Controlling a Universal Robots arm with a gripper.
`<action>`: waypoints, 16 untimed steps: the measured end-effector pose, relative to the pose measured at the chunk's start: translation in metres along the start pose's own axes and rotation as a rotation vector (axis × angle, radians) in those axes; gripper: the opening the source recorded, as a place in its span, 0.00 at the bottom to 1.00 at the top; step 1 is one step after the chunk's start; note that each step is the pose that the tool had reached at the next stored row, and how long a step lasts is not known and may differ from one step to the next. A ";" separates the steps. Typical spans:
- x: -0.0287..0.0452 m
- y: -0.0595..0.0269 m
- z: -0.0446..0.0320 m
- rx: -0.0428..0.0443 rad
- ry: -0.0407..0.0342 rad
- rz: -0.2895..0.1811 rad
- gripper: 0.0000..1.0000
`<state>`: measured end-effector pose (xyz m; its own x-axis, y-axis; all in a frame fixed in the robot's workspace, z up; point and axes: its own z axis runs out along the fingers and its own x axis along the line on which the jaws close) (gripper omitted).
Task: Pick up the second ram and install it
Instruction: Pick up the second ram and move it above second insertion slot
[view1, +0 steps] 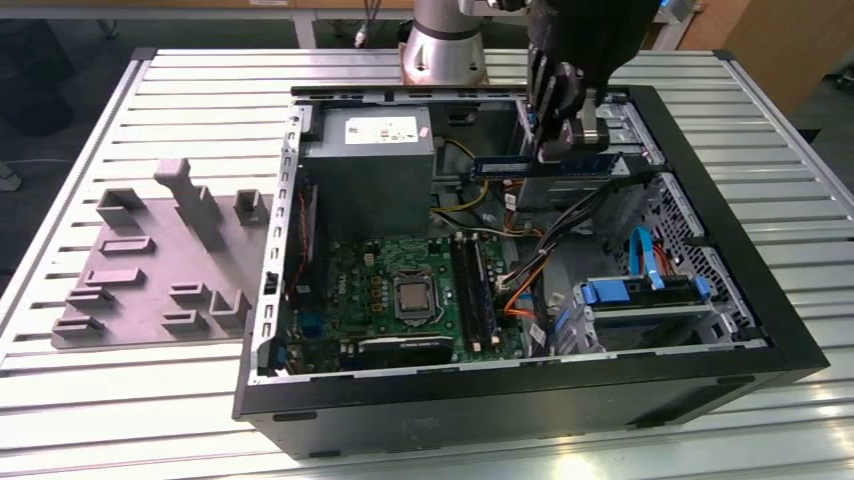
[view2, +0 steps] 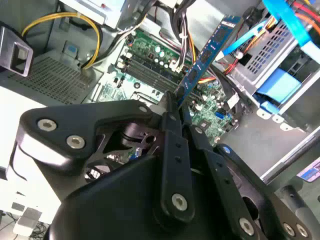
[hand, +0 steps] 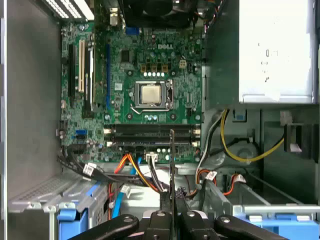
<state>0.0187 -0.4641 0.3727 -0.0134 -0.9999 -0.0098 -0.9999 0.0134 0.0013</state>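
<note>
one long, thin blue-green second ram (view2: 207, 52), clamped in the gripper (view2: 178, 98)

Silver-grey arm column (view1: 445, 45) at the exterior view's top. The matte black gripper (view2: 178, 102) carries round silver screws (view2: 179, 202).

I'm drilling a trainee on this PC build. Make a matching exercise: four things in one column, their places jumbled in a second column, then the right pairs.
Things
1. RAM stick
2. processor
3. grey moulded tray
4. yellow cable

Places
A. on the table, outside the computer case, at the exterior view's left
B. curving near the power supply
C. gripped in the claw
D. seated in the middle of the motherboard

Pairs: 1-C, 2-D, 3-A, 4-B
</note>
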 end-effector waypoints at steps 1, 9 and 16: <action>0.0000 0.0018 0.0001 0.0000 0.0000 0.000 0.14; 0.0002 0.0135 0.0003 0.0001 0.0000 0.000 0.14; 0.0002 0.0180 0.0005 0.0000 0.0001 0.000 0.14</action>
<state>0.0007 -0.4640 0.3722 -0.0135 -0.9999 -0.0097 -0.9999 0.0134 0.0013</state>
